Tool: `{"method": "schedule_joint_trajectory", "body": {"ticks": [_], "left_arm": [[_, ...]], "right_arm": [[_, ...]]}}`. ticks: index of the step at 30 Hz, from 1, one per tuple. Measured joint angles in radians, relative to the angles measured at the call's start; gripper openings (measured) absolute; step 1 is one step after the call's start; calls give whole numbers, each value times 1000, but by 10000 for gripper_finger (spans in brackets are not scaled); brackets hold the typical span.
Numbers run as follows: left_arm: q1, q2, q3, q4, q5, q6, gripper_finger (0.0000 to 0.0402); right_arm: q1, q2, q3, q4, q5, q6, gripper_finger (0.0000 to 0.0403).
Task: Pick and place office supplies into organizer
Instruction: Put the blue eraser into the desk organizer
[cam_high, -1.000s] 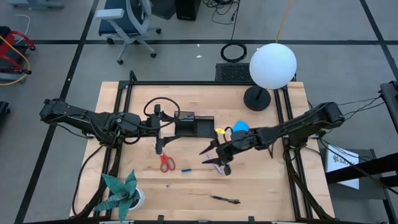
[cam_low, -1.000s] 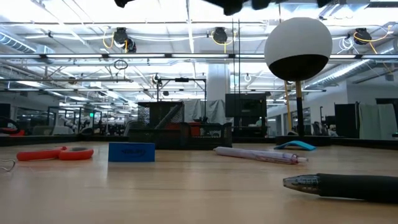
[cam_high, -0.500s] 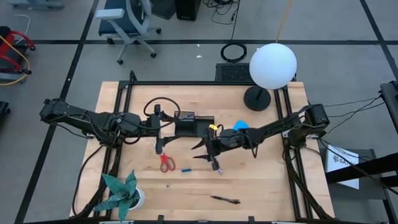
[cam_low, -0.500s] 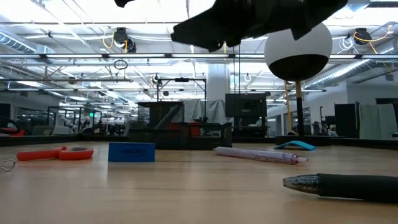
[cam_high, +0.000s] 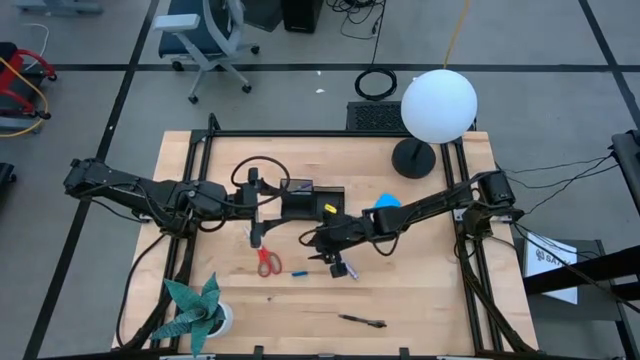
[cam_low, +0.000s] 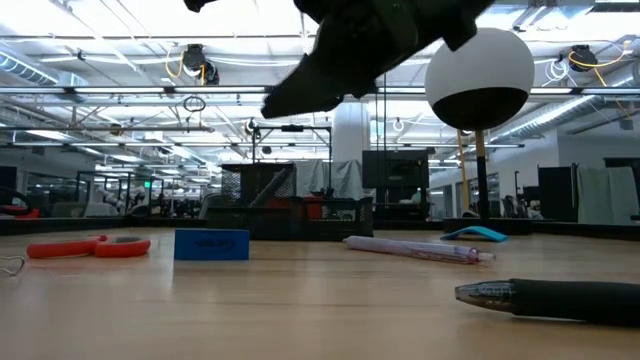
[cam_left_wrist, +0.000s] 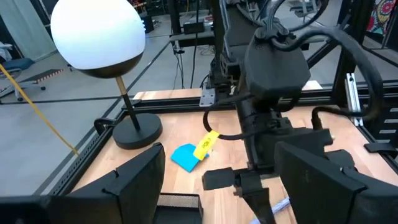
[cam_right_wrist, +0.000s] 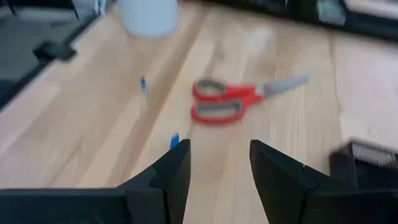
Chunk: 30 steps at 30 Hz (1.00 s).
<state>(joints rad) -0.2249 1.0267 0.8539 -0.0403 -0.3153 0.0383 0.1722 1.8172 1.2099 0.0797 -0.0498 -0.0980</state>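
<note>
The black organizer (cam_high: 312, 203) stands mid-table. The red-handled scissors (cam_high: 268, 262), a tiny blue piece (cam_high: 299, 272) and a purple pen (cam_high: 347, 269) lie flat in front of it. A dark pen (cam_high: 362, 321) lies near the front edge, and the blue notepad (cam_high: 387, 201) lies right of the organizer. My right gripper (cam_high: 318, 247) hovers open and empty above the table, between the scissors and the purple pen; its wrist view shows the scissors (cam_right_wrist: 239, 102) ahead of it. My left gripper (cam_high: 258, 210) is open and empty just left of the organizer.
A lamp with a white globe (cam_high: 438, 104) and a round black base (cam_high: 413, 158) stands at the back right. A teal paper plant (cam_high: 195, 312) stands at the front left corner. Black frame rails (cam_high: 195, 200) run along both sides of the table.
My right gripper has gone toward the table's left edge, from above the purple pen to a spot nearer the scissors, staying above the table and empty. Nothing on the table has moved.
</note>
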Motion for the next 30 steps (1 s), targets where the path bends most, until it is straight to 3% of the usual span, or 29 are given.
{"method": "schedule_joint_trajectory", "body": {"ticks": [4,19,30], "left_arm": [[0,0,0,-11,-1,2,310],[1,0,0,-11,-6,-3,310],[2,0,0,-11,-8,-4,310]], "right_arm": [[19,1,21,-85,3,1,155],[66,1,-11,-20,50,-22,155],[64,140,42,42,-4,-19,155]]}}
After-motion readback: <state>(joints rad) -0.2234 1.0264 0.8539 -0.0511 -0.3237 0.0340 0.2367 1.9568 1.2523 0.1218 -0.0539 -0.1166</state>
